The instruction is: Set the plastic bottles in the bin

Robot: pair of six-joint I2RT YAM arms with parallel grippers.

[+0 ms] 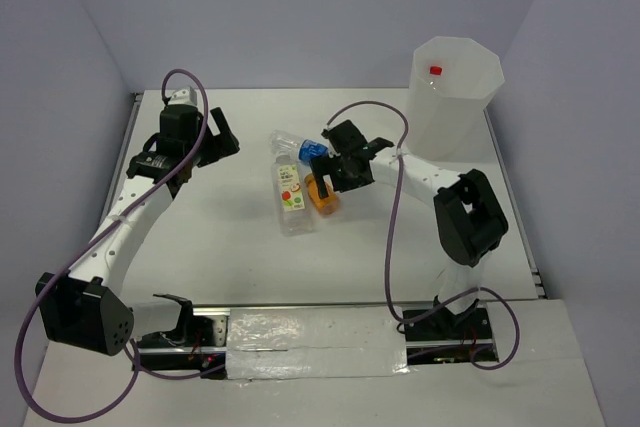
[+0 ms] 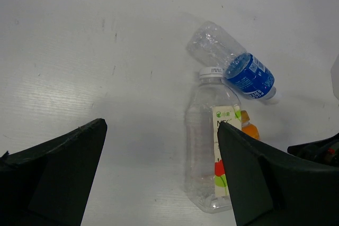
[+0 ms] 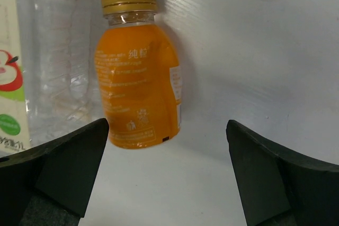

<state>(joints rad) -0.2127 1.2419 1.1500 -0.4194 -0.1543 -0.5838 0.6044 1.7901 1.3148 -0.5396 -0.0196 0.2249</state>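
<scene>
Three bottles lie together mid-table. The blue-labelled bottle (image 1: 300, 147) (image 2: 235, 63) lies across the cap end of the white-green fruit-labelled bottle (image 1: 290, 192) (image 2: 209, 152). The orange-filled bottle (image 1: 322, 199) (image 3: 137, 72) lies beside it, its top showing in the left wrist view (image 2: 249, 129). My right gripper (image 1: 322, 173) (image 3: 167, 149) is open and empty, just above the orange bottle's base. My left gripper (image 1: 222, 135) (image 2: 161, 130) is open and empty, left of the bottles. The bin (image 1: 455, 97) stands at the back right with a red cap (image 1: 435, 71) showing inside. The tiny yellow bottle is out of view.
The white table (image 1: 220, 247) ends at a rail on the left and right sides. The right arm's purple cable (image 1: 392, 217) loops over the table between the bottles and the bin. Taped plastic sheeting (image 1: 310, 332) lies between the arm bases.
</scene>
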